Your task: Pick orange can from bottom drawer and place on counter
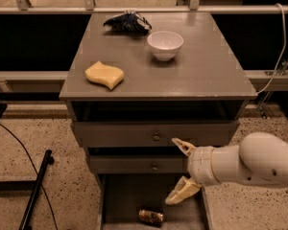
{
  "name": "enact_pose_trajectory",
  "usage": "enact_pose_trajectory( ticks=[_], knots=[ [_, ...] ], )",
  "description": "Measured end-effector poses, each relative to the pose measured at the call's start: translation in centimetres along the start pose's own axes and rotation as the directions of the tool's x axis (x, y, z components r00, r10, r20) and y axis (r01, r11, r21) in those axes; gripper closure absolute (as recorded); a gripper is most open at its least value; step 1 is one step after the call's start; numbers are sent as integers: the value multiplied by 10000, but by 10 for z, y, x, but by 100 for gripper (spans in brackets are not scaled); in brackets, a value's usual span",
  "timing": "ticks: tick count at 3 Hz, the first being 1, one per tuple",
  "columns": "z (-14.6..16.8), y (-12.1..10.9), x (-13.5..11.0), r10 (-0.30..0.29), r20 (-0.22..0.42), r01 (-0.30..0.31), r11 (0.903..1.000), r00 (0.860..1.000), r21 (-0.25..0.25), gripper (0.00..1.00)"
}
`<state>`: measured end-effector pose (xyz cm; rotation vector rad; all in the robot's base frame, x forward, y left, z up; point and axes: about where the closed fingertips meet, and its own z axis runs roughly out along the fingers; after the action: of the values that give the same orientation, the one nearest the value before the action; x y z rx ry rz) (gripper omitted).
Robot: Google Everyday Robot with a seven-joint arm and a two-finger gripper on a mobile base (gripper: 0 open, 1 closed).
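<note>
Judged early: no grasp made, nothing yet set on the worktop (201,75). Located the orange can (150,217) on its side in the open bottom drawer (125,195), near the front. Observed the gripper (181,169) before the middle drawer (134,164), above and right of the can, fingers (182,191) spread wide, holding nothing. Remaining: descend, grasp, lift, place. Noted a small, shiny, mottled brown-gold can; likely to roll.

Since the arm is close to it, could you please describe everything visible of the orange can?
The orange can is a small, shiny metal drink can, orange-gold with mottled dark print. It lies on its side on the floor of the open bottom drawer, toward the front, clear of the walls. The gripper hangs open above it, slightly to the right in the view, not touching it.
</note>
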<state>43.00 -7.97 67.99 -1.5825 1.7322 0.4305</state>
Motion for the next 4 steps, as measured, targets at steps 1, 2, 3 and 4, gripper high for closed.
enact_pose_trajectory(
  ticks=[1,2,3,4],
  knots=[
    [24,-14,32,-454,1076,370,9962,9932,792,0],
    [47,-1,50,-612,1540,535,9971,9862,536,0],
    [55,-1,53,-590,1308,564,9981,9896,240,0],
    [100,5,115,-709,584,716,9974,9958,-86,0]
  ],
)
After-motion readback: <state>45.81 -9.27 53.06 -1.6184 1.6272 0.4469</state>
